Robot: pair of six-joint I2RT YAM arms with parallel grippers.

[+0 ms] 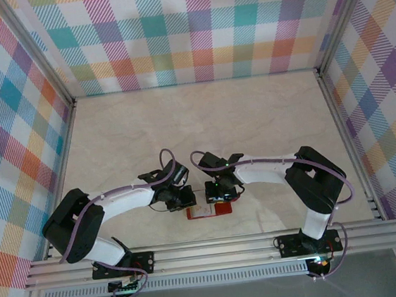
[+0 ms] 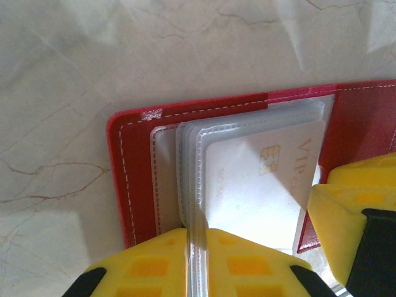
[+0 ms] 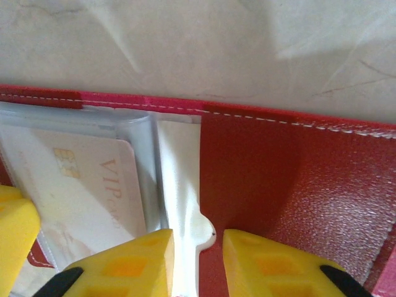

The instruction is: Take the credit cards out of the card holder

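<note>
Left pincer [image 2: 197, 247] clamps card-holder sleeves [image 2: 170, 173]; right pincer [image 3: 198, 247], narrow, prob. gripping nothing, should nip VIP card [image 3: 93, 179] at 9 o'clock.

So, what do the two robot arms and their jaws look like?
Both the left arm and the right arm have white links, bulky black joint housings and a purple cable looping along them. The jaws are yellow blocks with recessed orange-yellow squares, backed by black parts.
</note>
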